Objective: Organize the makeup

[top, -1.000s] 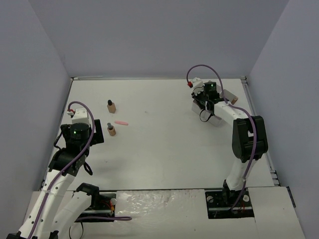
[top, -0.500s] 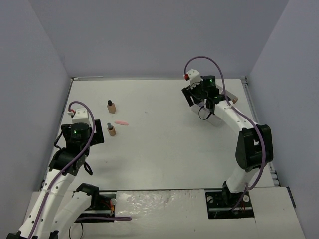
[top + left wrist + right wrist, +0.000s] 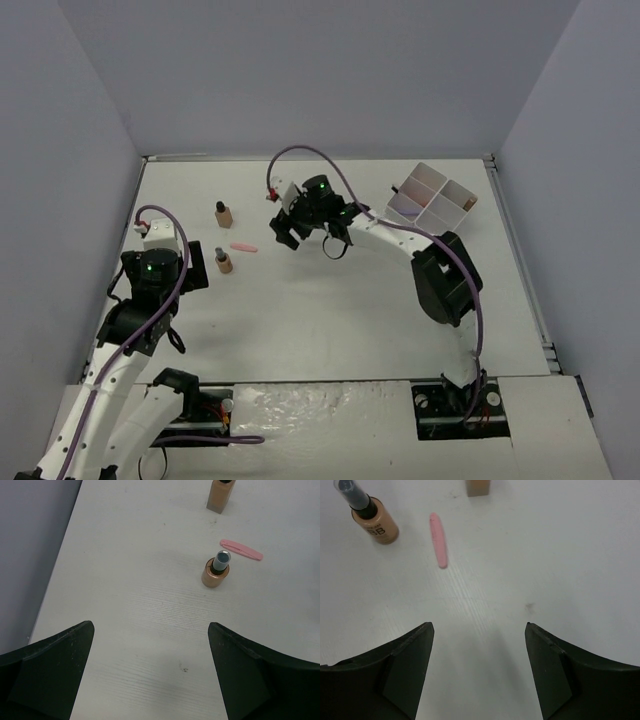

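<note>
You get bright, even light from above on the white table (image 3: 330,300), which looks flat and matte. Shadows are faint and soft: a pale grey patch lies between the fingers (image 3: 395,680) in the right wrist view. Those fingers look dark and fairly crisp-edged, while the tan bottle (image 3: 375,522) and pink stick (image 3: 438,546) are slightly blurred.
</note>
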